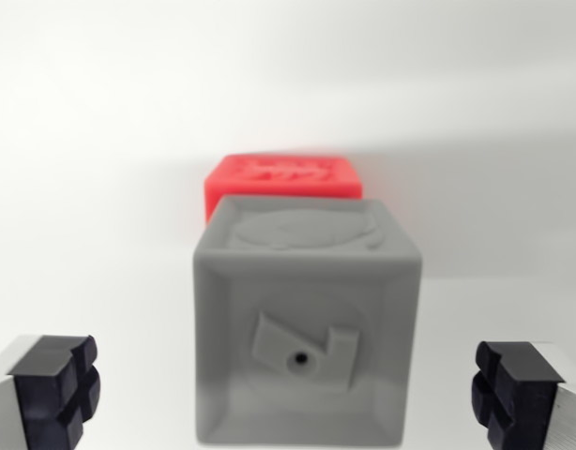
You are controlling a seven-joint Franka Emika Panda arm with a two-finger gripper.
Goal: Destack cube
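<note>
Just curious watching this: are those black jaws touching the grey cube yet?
Apart. In the wrist view, white background shows plainly between the grey cube and each black pad of the gripper, on both sides.

- A grey plastic cube (305, 323) fills the middle of the wrist view, upright and square to the camera. Its near face is recessed inside a raised border and bears a raised emblem with a small dark hole; its top face carries a shallow round relief.
- A red plastic cube (280, 179) sits just behind the grey one, mostly hidden; only its embossed top and upper edge show, blurred.
</note>
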